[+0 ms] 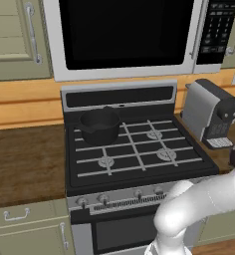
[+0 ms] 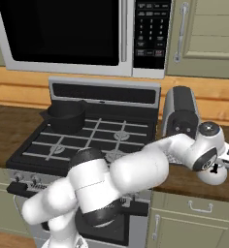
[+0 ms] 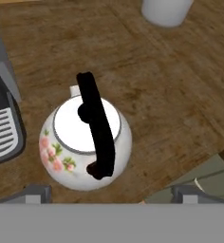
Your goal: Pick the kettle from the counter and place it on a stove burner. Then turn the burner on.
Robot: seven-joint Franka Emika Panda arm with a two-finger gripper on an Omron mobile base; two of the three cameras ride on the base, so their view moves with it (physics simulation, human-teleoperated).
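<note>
A: Take the stove [image 1: 134, 149] as the reference. What sits around it?

B: The dark wood counter [image 1: 25, 159] runs off on both sides of it. The arm reaches over the stretch to the right of the stove, past the grey coffee machine [image 2: 180, 114] that stands just beside the stove's right edge. On the stove itself a black pot [image 1: 99, 124] covers the back-left burner; the other three burners, such as the front-right one [image 1: 166, 154], are bare.

A: And the kettle?

B: Off the stove, on the counter to the right of it, out beyond the coffee machine. From the hand view the kettle [image 3: 85, 144] stands upright right below the hand, white lid facing the camera, floral mark on one flank. A white cup-like thing [image 3: 167, 10] stands well apart from it on the same wood.

A: The gripper?

B: The gripper [image 3: 111, 192] hangs above the kettle without touching it. The two fingertips [image 3: 35, 193] sit wide apart, one either side of the body, so I read it as spread and holding nothing.

A: What does the grasp turn on?

B: The black arched handle [image 3: 97, 126]. Its long axis runs nearly straight away from the hand, roughly crosswise to the line between the fingertips. I judge a straight descent would bring the fingers down either side of that bar, ready to close across it.
</note>
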